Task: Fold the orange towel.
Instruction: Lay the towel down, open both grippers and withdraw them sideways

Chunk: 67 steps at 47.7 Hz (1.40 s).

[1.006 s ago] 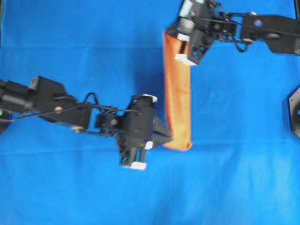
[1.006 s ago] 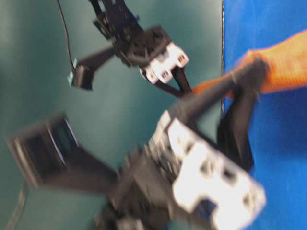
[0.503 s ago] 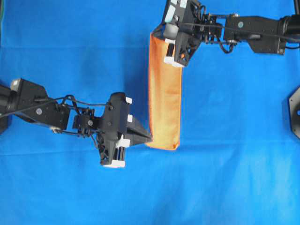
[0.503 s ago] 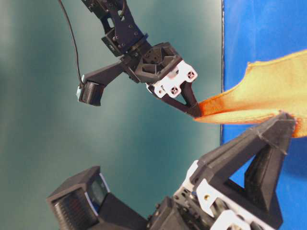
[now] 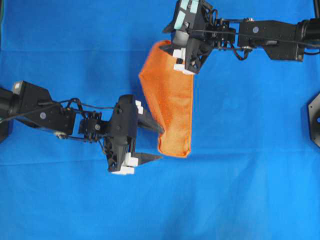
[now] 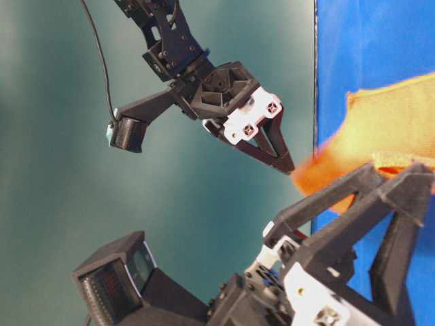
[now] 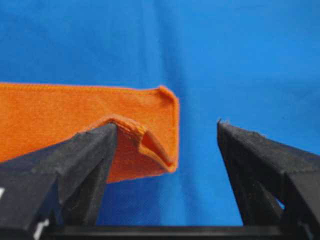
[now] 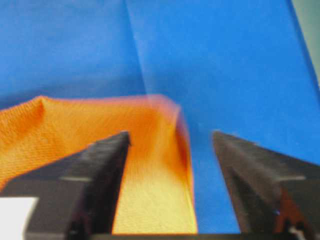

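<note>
The orange towel [image 5: 169,107] lies folded in a long strip on the blue cloth, its upper layer bulging out to the left. My left gripper [image 5: 156,143] is open at the strip's near left corner. In the left wrist view [image 7: 166,127] a loose fold of the orange towel [image 7: 75,107] rests against the left finger [image 7: 95,150]. My right gripper [image 5: 182,61] is open over the far end. Its wrist view [image 8: 170,135] shows the blurred orange towel [image 8: 75,130] between and beside its fingers, not pinched. At table level the left gripper [image 6: 394,178] gapes in front of the orange towel [image 6: 394,122]. The right gripper [image 6: 289,166] is beside the far corner.
A blue table cloth [image 5: 250,190] covers the whole table. A black mount [image 5: 315,120] sits at the right edge. The left arm [image 5: 45,112] reaches in from the left. The right arm [image 5: 270,35] comes in from the top right. A dark teal wall [image 6: 68,170] lies behind.
Both grippers have gone from shut on the towel's edge to open and let it go. The released upper layer has slumped and spread to the left.
</note>
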Tool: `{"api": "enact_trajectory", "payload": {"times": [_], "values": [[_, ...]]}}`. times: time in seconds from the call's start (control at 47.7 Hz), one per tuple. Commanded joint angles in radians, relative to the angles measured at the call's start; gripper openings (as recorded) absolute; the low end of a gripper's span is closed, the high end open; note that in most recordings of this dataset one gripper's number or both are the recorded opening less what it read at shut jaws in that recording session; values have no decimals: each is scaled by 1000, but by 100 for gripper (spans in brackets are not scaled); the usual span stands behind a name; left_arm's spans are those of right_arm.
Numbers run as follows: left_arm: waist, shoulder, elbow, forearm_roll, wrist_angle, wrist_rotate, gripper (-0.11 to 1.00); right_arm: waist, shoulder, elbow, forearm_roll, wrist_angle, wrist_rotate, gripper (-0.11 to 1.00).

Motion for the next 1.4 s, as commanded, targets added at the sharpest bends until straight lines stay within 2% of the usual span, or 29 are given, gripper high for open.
{"api": "enact_trajectory", "payload": {"times": [0.0,0.105,0.293,0.398,0.482,0.733,0.922,1.006,1.152,1.383], "values": [[9,-63,-20,0,25,11,72,-2,-28,-17,-8,2,-6,65],[15,-121,-21,0,77,44,72,0,-51,-14,-8,2,-8,56],[18,-256,-6,0,156,130,72,17,-147,31,-8,3,-6,58],[29,-327,20,0,184,181,72,38,-225,83,-8,3,3,58],[58,-388,60,0,189,195,72,51,-291,138,0,-6,14,58],[193,-534,207,0,175,186,72,110,-495,360,69,-135,84,58],[247,-627,313,-2,126,183,72,166,-598,515,97,-267,163,58],[258,-657,359,-2,89,160,72,175,-612,558,109,-311,189,58],[259,-684,385,0,83,118,72,175,-611,565,112,-319,195,58],[259,-687,390,-2,84,101,72,175,-607,561,112,-319,190,58]]}}
